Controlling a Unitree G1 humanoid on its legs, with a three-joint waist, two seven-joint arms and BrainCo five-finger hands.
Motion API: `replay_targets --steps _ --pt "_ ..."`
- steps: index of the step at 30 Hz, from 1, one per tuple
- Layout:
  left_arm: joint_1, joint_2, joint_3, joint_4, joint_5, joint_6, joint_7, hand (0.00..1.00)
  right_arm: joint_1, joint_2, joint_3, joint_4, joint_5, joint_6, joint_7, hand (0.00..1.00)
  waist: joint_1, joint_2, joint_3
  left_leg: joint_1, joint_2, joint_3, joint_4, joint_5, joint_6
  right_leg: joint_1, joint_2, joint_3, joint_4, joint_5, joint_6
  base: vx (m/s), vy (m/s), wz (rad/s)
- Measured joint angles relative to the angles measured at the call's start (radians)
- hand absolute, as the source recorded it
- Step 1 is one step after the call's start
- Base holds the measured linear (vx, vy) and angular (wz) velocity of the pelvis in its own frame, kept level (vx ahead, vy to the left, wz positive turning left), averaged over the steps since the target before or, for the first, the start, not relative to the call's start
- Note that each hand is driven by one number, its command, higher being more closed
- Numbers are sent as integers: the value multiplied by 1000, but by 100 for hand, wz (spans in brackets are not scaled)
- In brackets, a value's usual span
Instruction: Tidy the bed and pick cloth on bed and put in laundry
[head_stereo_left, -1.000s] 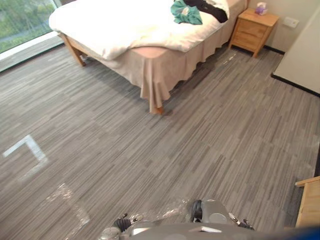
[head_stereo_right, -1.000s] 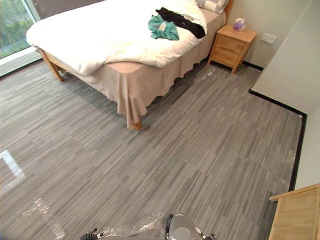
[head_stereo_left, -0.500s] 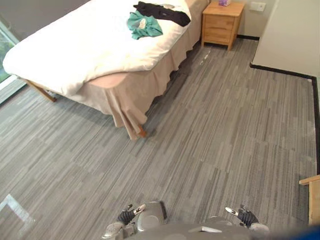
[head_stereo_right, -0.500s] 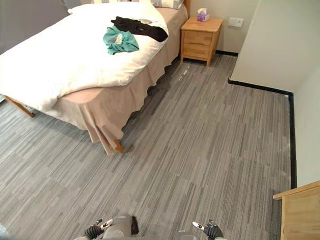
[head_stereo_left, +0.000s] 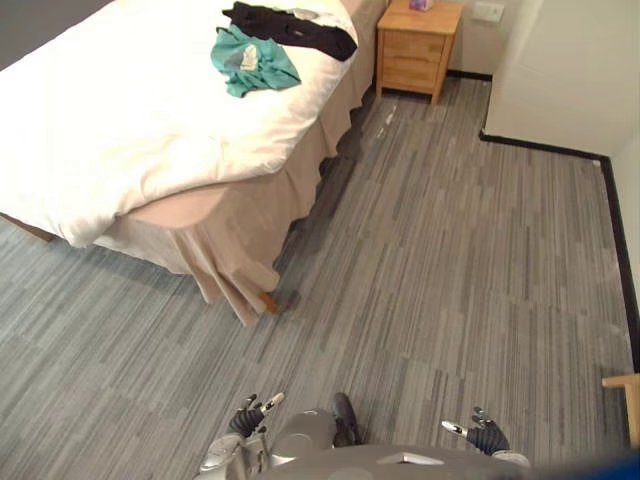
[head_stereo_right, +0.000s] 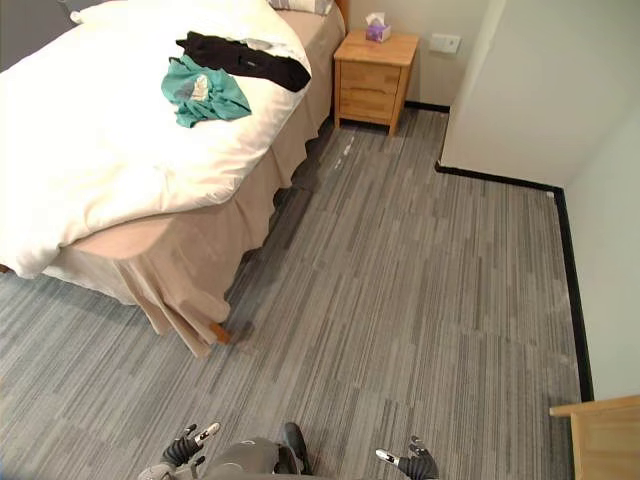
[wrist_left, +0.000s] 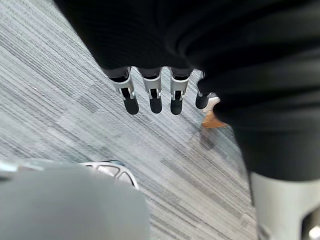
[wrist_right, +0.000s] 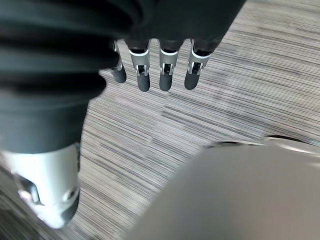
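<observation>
Job barely begun: I face the bed (head_stereo_left: 60, 190) across a stretch of grey, fine-striped carpet floor (head_stereo_left: 450, 260), and by my reading nothing has been tidied or collected yet. The two pieces to be gathered lie on the far part of the mattress, near the headboard end: a crumpled teal cloth (head_stereo_left: 250, 60), soft and bunched with a pale patch showing in its folds, and just beyond it a black cloth (head_stereo_left: 290, 25) stretched out long and flat. The puffy white duvet (head_stereo_left: 130, 120) stops unevenly short of the near corner, above a beige pleated bed skirt (head_stereo_left: 215, 245) that hangs in loose folds to the floor. A boxy, light-wood nightstand (head_stereo_left: 415, 45) with drawers stands just beside the bed. My left hand (head_stereo_left: 248, 418) and right hand (head_stereo_left: 483, 435) hang low at my sides over the carpet, well apart from the bed; their silver fingers (wrist_left: 152, 95) point down, straight and relaxed, holding nothing. Left to do, as I judge it: approach, lift both cloths, carry them to the laundry, smooth the duvet.
</observation>
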Motion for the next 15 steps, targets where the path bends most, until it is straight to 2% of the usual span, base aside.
replay_targets --steps 1,2,4,5,6,7,9,10,11,12,13,14,15 --pt "6 15 -21 3 -7 0 0 0 16 14 -18 1 13 -11 -11 0 -13 -3 7 58 -19 -32 -21 -10 -9 -74 -39 1 192 20 -16 359 104 64" --pt "14 21 -30 4 -8 -1 0 0 27 23 -29 -6 19 -32 -20 0 -30 -8 6 110 -24 -58 -38 -19 -13 -138 -64 -16 310 -43 -48 357 90 67" --pt "15 22 -36 2 -9 -2 0 0 44 25 -25 -23 19 -58 -25 0 -36 -8 7 169 -21 -88 -60 -19 -15 -194 -84 -53 341 -114 -63 303 14 72" --pt "7 21 -44 1 -25 -10 0 0 46 32 -28 -24 22 -84 -27 0 -48 -7 7 205 -12 -136 -79 -20 -18 -245 -78 -79 275 -156 -62 313 -61 94" --pt "4 20 -49 1 -27 -15 -1 0 44 32 -28 -24 24 -92 -27 0 -51 -7 6 211 -7 -157 -86 -20 -19 -261 -75 -93 228 -168 -59 376 -123 114" --pt "-8 13 -49 0 -28 -17 -1 0 42 31 -28 -23 32 -99 -28 0 -58 -5 7 221 4 -194 -92 -26 -34 -281 -70 -123 112 -178 -59 305 -166 87" --pt "-20 6 -50 -1 -29 -17 -1 0 41 31 -28 -22 48 -101 -29 0 -57 2 14 243 39 -247 -89 -43 -63 -290 -29 -136 -97 -182 -64 321 -221 82" --pt "-21 3 -50 -1 -29 -17 -2 0 41 30 -26 -22 49 -103 -30 0 -60 4 15 247 63 -278 -89 -56 -85 -287 1 -131 -247 -161 -75 398 -374 87" --pt "-26 2 -49 -1 -29 -18 -8 0 41 32 -19 -23 49 -104 -28 0 -58 -3 18 254 82 -315 -87 -74 -116 -279 25 -102 -464 -74 -75 409 -407 77" --pt "-28 4 -47 -1 -29 -19 -10 0 41 35 -13 -22 49 -104 -26 0 -58 -12 21 254 84 -330 -86 -83 -130 -266 27 -78 -545 -21 -73 341 -381 65" --pt "-26 3 -46 1 -28 -18 -10 0 41 41 -13 -23 49 -104 -26 0 -59 -16 26 258 90 -349 -83 -94 -144 -252 29 -76 -563 61 -80 276 -348 52" --pt "-32 -18 -40 1 -24 -18 -10 0 35 25 -14 -24 47 -104 -22 0 -62 3 32 259 120 -361 -81 -103 -157 -235 58 -102 -562 44 -114 310 -391 56" --pt "-31 -51 -36 -10 -20 -24 -28 0 31 11 -16 -27 45 -105 -22 0 -56 38 39 256 141 -346 -68 -97 -163 -239 69 -117 -506 -5 -120 330 -432 70"
